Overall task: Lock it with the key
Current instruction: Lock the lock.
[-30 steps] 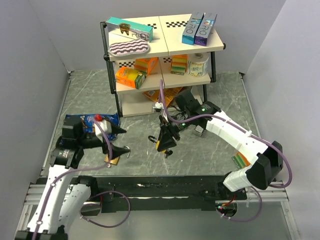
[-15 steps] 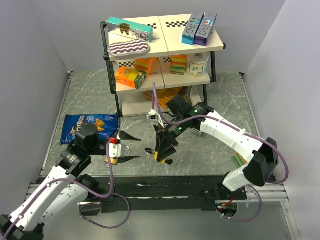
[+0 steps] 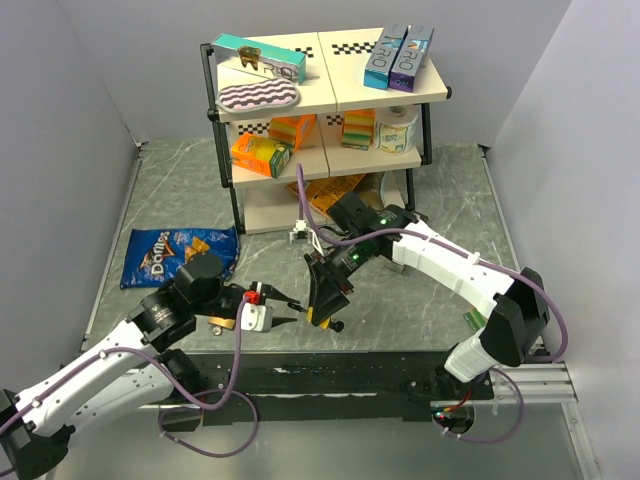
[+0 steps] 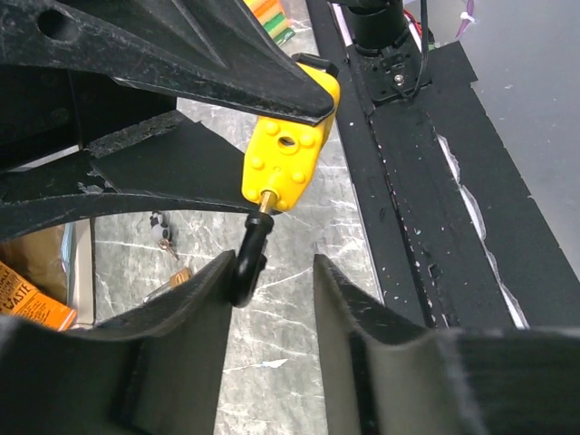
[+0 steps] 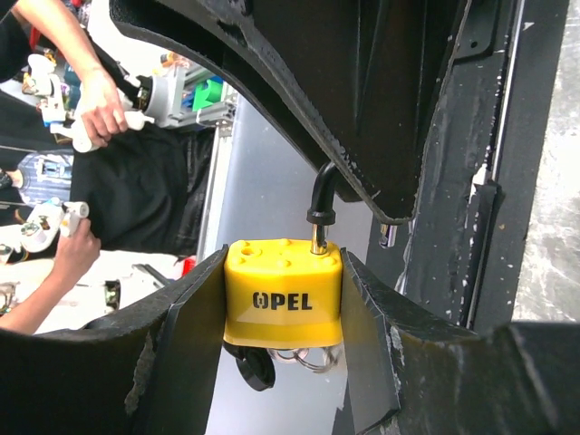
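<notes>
The right gripper point(image 5: 283, 304) is clamped on the yellow plastic OPEL padlock point(image 4: 285, 163), held above the table's near edge; a black-headed key point(image 5: 256, 367) hangs beneath it; the left gripper point(image 4: 270, 272), fingers apart, brackets the black shackle point(image 4: 251, 258); next, I judge, it must pinch squarely and press home.

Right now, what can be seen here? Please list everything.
padlock: one, yellow, in the right gripper
key: black head, under the padlock; count unclear
chip bag: one, blue, table left
shelf: one, cream, table back
tall boxes: two, blue and purple, top shelf
long box: one, teal, top shelf
striped pad: one, purple-white, top shelf
paper roll: one, white, middle shelf
table: one, grey marble
left gripper: one, black, open at the padlock's shackle
right gripper: one, black, shut on the padlock
</notes>
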`<state>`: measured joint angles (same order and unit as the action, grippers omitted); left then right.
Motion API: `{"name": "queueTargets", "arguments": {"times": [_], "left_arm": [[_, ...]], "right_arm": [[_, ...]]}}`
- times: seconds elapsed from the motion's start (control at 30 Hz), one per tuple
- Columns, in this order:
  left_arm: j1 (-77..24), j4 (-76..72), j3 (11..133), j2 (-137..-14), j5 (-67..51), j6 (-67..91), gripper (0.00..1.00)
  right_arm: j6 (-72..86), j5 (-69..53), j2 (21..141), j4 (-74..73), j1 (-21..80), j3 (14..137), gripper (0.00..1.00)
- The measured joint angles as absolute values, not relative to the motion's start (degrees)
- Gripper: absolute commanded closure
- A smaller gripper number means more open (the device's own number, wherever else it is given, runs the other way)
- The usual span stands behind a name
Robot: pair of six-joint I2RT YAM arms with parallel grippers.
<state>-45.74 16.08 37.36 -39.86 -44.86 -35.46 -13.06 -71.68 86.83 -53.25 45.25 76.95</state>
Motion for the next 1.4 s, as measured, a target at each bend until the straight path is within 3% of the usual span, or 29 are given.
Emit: {"name": "queueTargets", "arguments": {"times": [0.5, 0.7, 0.73, 0.8, 0.83, 0.93, 1.17, 1.4], "left_arm": [[-46.8, 17.5, 38.9, -41.1, -44.9, -36.9, 0.76], [-46.9, 18.8, 39.3, -40.9, -44.8, -38.3, 0.96], [-47.0, 18.9, 39.3, -40.8, -44.8, -38.3, 0.99], [-47.0, 18.9, 39.3, -40.6, -44.8, -37.9, 0.99], [-47.0, 18.9, 39.3, -40.6, -44.8, -37.8, 0.99], [-47.0, 19.5, 40.0, -40.9, -44.3, -36.4, 0.99], [-46.9, 19.9, 40.5, -41.4, -41.8, -27.1, 0.99], [-44.9, 19.5, 43.0, -42.4, -41.4, -16.5, 0.99]], "right_arm": [[-13.4, -72.7, 88.3, -55.2, 45.9, 76.9, 1.00], [-14.0, -72.8, 88.3, -55.6, 46.0, 76.9, 1.00], [-14.1, -72.8, 88.3, -55.7, 46.0, 77.0, 0.95], [-14.0, -72.7, 88.4, -55.8, 46.0, 77.3, 0.66], [-13.9, -72.6, 88.4, -55.9, 46.0, 77.5, 0.29], [-13.0, -71.4, 88.4, -56.1, 45.9, 78.6, 0.01], [-10.7, -61.8, 83.4, -49.4, 41.5, 79.4, 0.01], [-11.0, -50.9, 67.2, -39.9, 39.3, 74.2, 0.01]]}}
